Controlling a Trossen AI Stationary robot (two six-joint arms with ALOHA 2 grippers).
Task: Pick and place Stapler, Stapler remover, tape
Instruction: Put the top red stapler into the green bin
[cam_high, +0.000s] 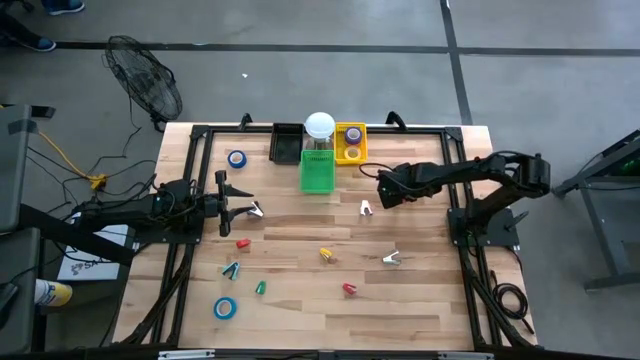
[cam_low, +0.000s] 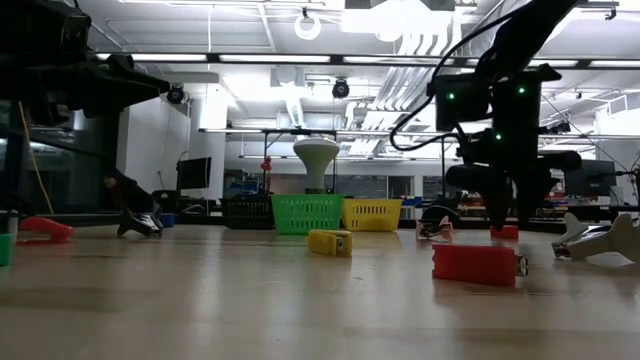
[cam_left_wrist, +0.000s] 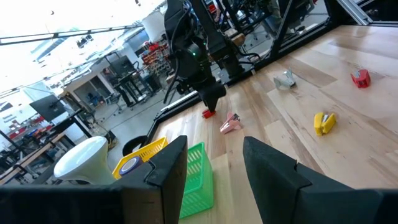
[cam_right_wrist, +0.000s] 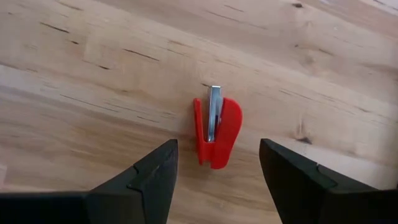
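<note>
Red stapler lies directly below the right gripper, its length running between the open, empty fingers.

High camera: straight down over whole worktop, both my arms in frame. Low camera: at worktop level, looks across boards into room behind; green basket sits far off, also seen from above and from my left wrist. Left wrist camera: faces across worktop at my right arm. Right wrist camera: close, pointing down at red stapler on boards.
</note>
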